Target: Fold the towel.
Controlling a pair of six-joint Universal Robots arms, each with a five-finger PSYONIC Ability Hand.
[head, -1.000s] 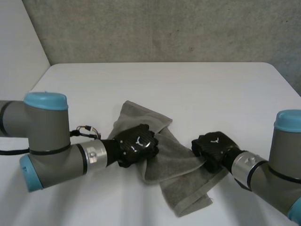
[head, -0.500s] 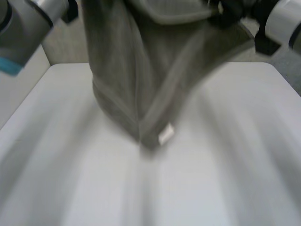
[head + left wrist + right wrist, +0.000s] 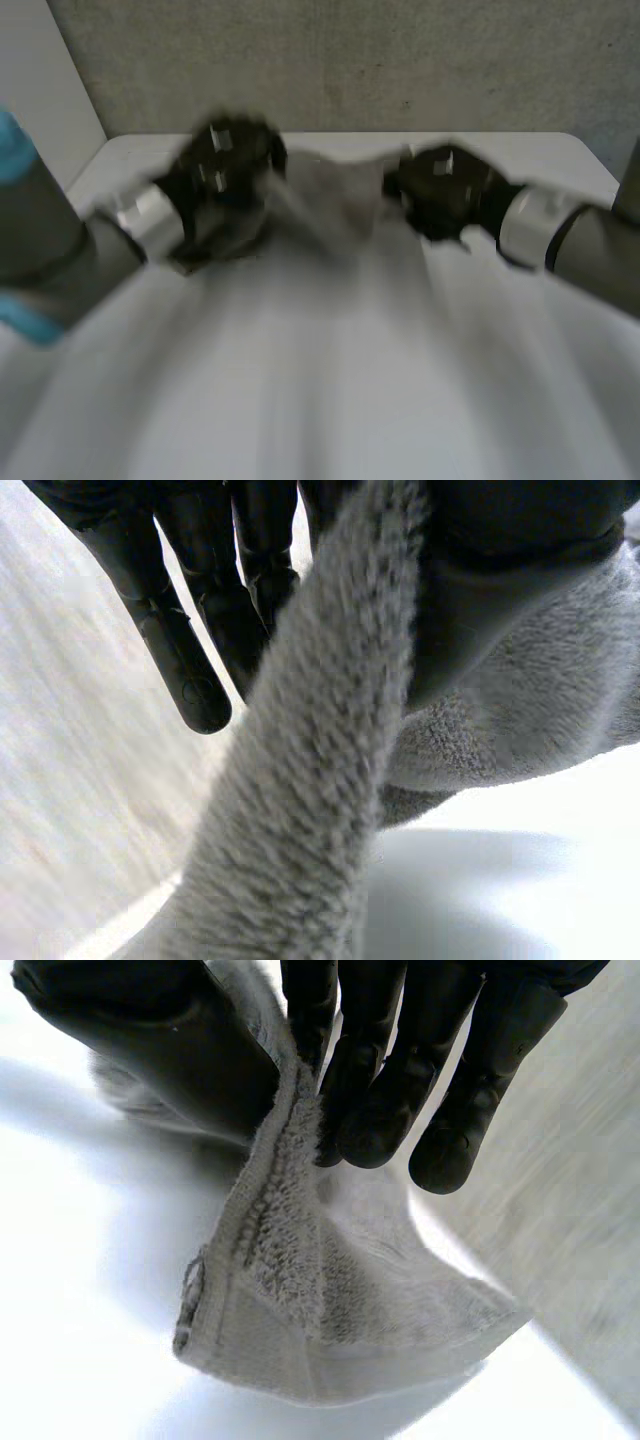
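A grey towel (image 3: 330,195) stretches between my two hands over the far part of the white table (image 3: 330,390). My left hand (image 3: 225,165) holds the towel's left end. In the left wrist view a thick fold of towel (image 3: 300,830) runs down between the thumb and the fingers (image 3: 190,670). My right hand (image 3: 445,185) holds the right end. In the right wrist view its thumb and fingers (image 3: 390,1100) pinch the hemmed edge, and a towel corner (image 3: 320,1330) hangs below them above the table.
A grey wall (image 3: 350,60) rises behind the table's far edge. A pale panel (image 3: 40,90) stands at the far left. The near half of the table lies between my two arms.
A second ago both hands lay on the bunched towel low on the table. They then raised it high, hanging, and now have swung it down and out toward the table's far side.
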